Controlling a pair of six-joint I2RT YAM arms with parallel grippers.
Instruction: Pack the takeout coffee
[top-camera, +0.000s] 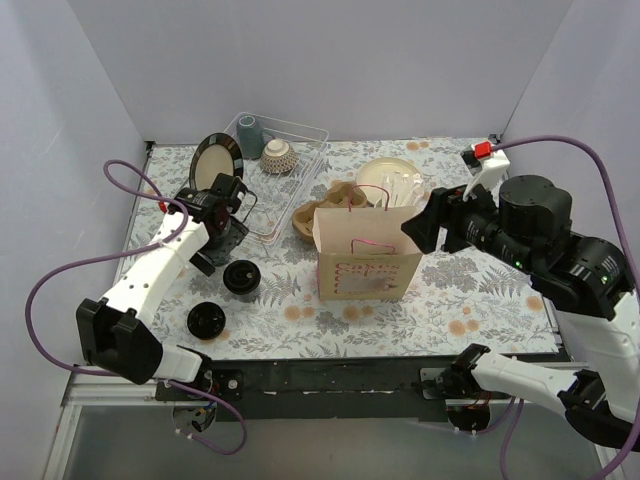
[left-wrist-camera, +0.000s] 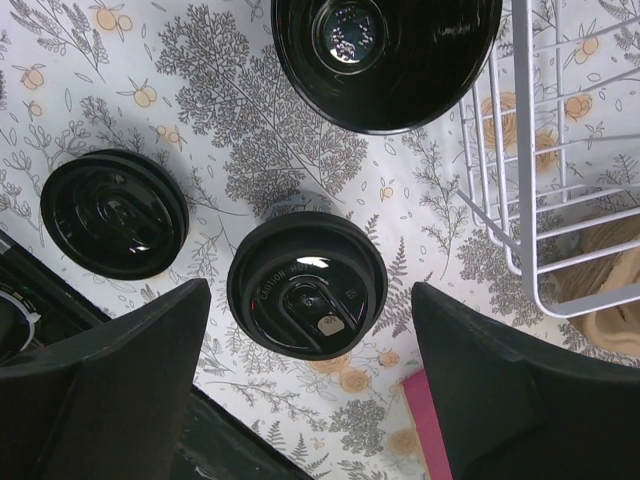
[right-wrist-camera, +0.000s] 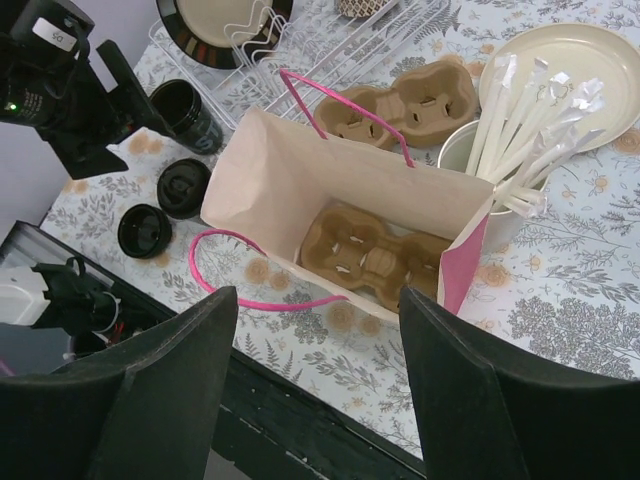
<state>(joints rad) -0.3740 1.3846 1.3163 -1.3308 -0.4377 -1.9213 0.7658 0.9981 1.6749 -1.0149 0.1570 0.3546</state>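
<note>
1 lidded cup (top-camera: 241, 276), its glossy black lid round, stands left of the tan paper bag (top-camera: 366, 262). The left gripper (left-wrist-camera: 310, 300) gapes empty above it. The right gripper (right-wrist-camera: 318, 300), also wide and empty, hovers over the bag's mouth.

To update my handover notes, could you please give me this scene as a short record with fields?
Bag: pink-handled paper bag, upright, open
Inside bag: cardboard cup carrier, slots empty
Left hand: open, above a black-lidded coffee cup
Right hand: open, above the bag
Coffees packed: none
</note>
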